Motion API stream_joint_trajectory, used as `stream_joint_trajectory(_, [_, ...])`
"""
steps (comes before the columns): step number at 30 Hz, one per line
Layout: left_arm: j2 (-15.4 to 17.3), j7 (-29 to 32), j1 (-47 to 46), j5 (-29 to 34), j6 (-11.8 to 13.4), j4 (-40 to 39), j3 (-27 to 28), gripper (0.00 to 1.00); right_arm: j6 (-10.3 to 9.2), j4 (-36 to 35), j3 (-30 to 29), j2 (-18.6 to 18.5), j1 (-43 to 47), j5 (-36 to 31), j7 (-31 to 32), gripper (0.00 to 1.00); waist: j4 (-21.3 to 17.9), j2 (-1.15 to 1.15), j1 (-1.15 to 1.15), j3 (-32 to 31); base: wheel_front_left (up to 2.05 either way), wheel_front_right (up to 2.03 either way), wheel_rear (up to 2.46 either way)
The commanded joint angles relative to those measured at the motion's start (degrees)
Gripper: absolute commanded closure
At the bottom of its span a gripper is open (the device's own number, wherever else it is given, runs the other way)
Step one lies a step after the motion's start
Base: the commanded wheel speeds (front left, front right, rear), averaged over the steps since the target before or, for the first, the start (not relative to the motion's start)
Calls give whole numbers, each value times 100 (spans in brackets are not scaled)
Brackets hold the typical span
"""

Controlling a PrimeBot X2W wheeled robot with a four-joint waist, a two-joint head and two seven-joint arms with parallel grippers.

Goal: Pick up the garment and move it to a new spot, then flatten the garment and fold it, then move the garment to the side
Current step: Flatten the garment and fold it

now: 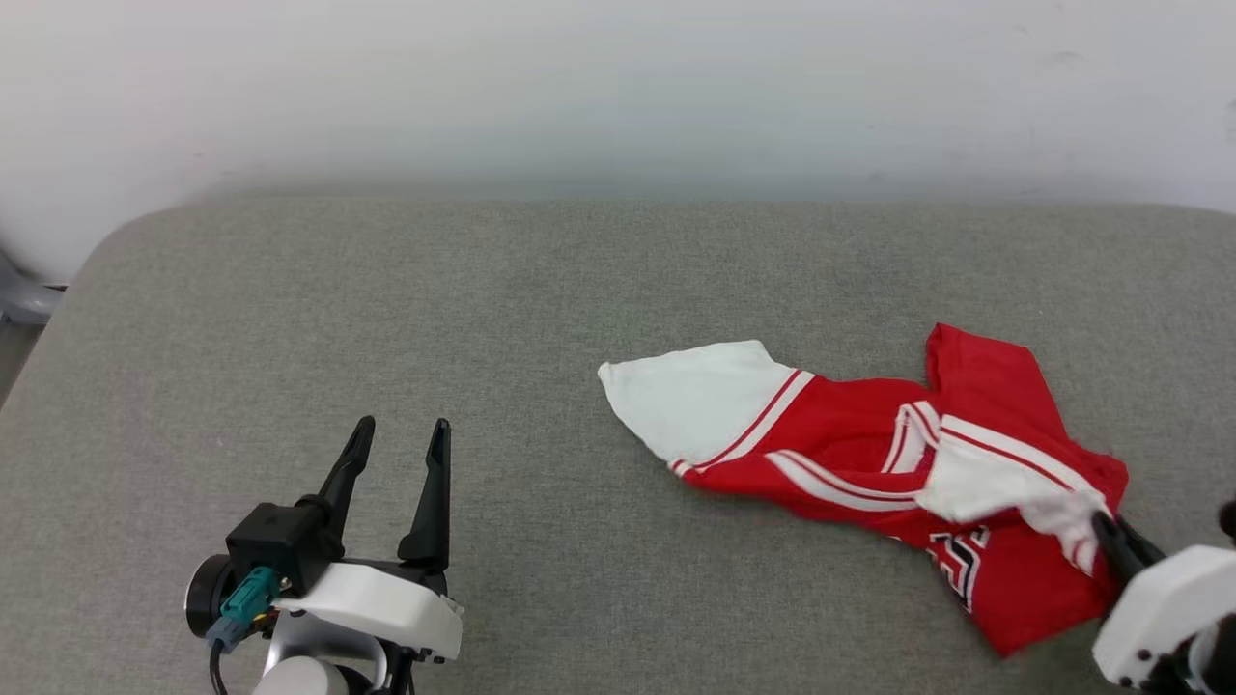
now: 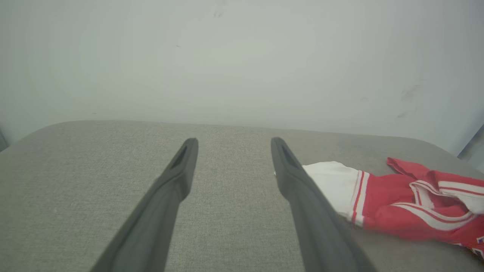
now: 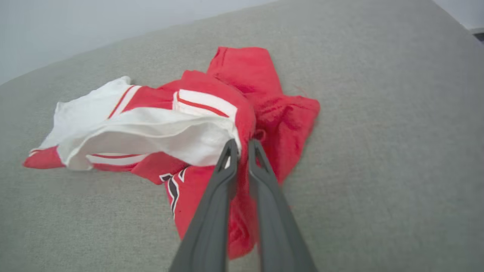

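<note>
garment [image 1: 850, 454]: crumpled on the right half of the table [image 1: 386, 290], long axis running left to right (white sleeve at its left end).
right claw [image 3: 242, 145]: clenched on the garment's right edge, cloth pinched between the tips.
left claw [image 1: 398, 430]: released, empty, well apart to the garment's left.
nearer arm: right; a release looks due next.

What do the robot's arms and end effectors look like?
The left end effector has two long, tapering dark fingers on a black block, a white wrist shell, and a teal connector with a black cable. The right end effector has matching dark slotted fingers and a white shell.
</note>
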Motion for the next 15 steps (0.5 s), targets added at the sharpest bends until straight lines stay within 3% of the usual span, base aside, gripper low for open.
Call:
stream_joint_trajectory(1, [40, 17, 4, -1, 5, -34, -6, 0, -4, 151, -371, 73, 115, -9, -43, 100, -24, 0, 0, 72, 0, 0, 0])
stream_joint_trajectory(7, [84, 30, -96, -24, -5, -62, -2, 0, -4, 1065, -1400, 144, 4, 19, -425, 100, -59, 0, 0, 267, 0, 0, 0])
stream_joint_trajectory(8, [92, 29, -110, -29, -10, -54, -1, 0, -4, 1207, -1458, 149, -47, 19, -533, 96, -62, 0, 0, 286, 0, 0, 0])
stream_joint_trajectory(9, [99, 28, -117, -36, -11, -50, 3, 0, -4, 1328, -1483, 152, -100, 21, -635, 57, -66, 0, 0, 302, 0, 0, 0])
stream_joint_trajectory(10, [99, 28, -117, -36, -11, -50, 3, 0, -4, 1328, -1483, 152, -100, 21, -635, 57, -66, 0, 0, 302, 0, 0, 0])
stream_joint_trajectory(11, [101, 26, -128, -38, -12, -45, 4, 0, -4, 1441, -1460, 153, -126, 1, -728, 13, -68, 0, 0, 316, 0, 0, 0])
stream_joint_trajectory(12, [105, 25, -134, -42, -14, -39, 0, 0, -4, 1529, -1437, 154, -141, -15, -827, 0, -67, 0, 0, 322, 0, 0, 0])
stream_joint_trajectory(15, [98, 19, -136, -47, -10, -16, -19, 0, -4, 1629, -1406, 150, -178, -23, -1264, 0, -59, 0, 0, 305, 0, 0, 0])
